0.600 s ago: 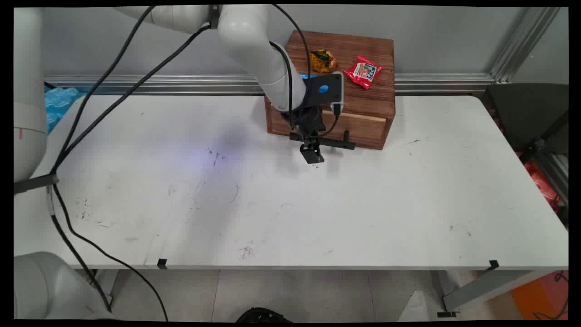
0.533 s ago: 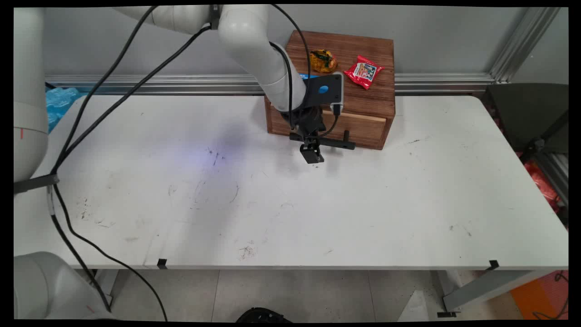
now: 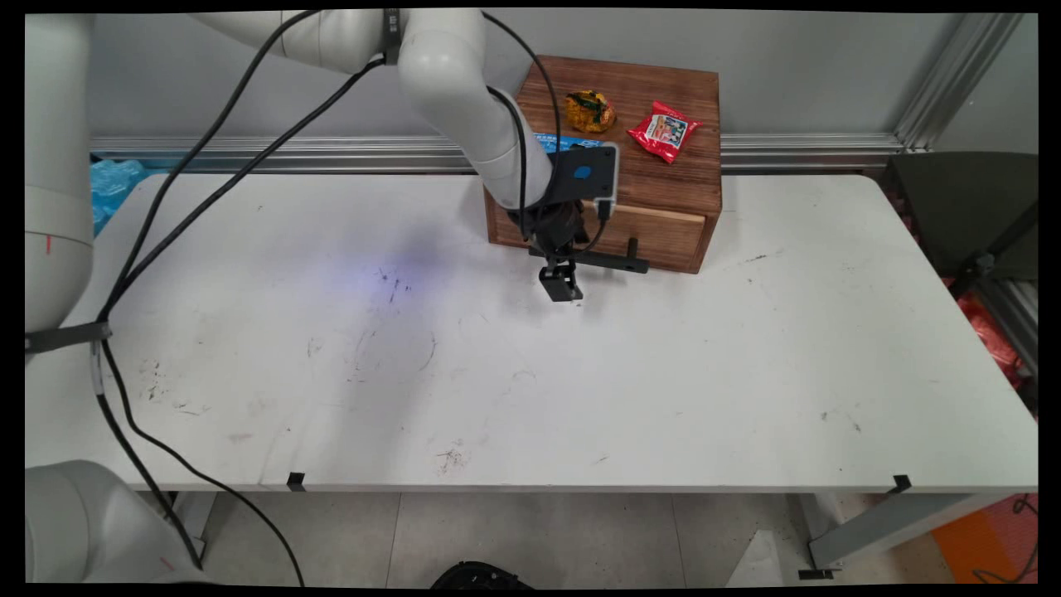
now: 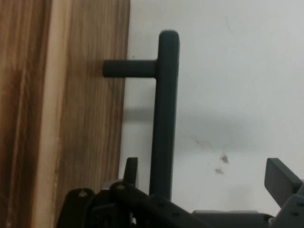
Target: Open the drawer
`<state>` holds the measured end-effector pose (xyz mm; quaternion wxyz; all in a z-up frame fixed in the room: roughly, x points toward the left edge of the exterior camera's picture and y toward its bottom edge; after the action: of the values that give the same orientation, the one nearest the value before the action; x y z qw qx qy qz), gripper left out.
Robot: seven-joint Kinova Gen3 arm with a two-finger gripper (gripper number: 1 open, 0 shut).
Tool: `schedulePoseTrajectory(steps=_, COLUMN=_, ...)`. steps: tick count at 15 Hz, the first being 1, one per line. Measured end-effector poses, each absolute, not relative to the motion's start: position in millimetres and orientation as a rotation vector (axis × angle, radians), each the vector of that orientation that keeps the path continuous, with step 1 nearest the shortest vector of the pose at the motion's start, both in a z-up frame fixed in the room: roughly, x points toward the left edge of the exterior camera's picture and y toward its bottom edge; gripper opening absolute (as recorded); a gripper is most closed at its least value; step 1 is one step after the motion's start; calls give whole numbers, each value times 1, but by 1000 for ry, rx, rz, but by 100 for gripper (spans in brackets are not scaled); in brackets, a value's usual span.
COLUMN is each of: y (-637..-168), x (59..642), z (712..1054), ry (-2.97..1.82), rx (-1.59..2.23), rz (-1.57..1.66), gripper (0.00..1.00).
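Drawer handle, a dark bar carried on short posts, is seen at the front of the wooden drawer box, which stands on the white bench against its far edge. The end effector is lowered at the front of the box, at the left end of the handle. In the hand view, the end effector is shown spread open, with the bar passing between its two fingers: one finger is seen between the bar and the box front, and the other finger is held well out on the bench side of the bar. No contact with the bar can be made out. On top of the box, a yellow-orange snack packet and a red snack packet are seen lying side by side, the red one to the right.
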<state>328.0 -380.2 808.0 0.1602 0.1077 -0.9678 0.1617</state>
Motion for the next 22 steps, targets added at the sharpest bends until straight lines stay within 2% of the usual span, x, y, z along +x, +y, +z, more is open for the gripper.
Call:
schedulePoseTrajectory(steps=11, y=-371, x=340, z=794, ry=-2789, rx=315, rz=431, gripper=100)
schedulePoseTrajectory(steps=22, y=-324, x=336, z=801, ry=-2800, rx=356, rz=324, gripper=100)
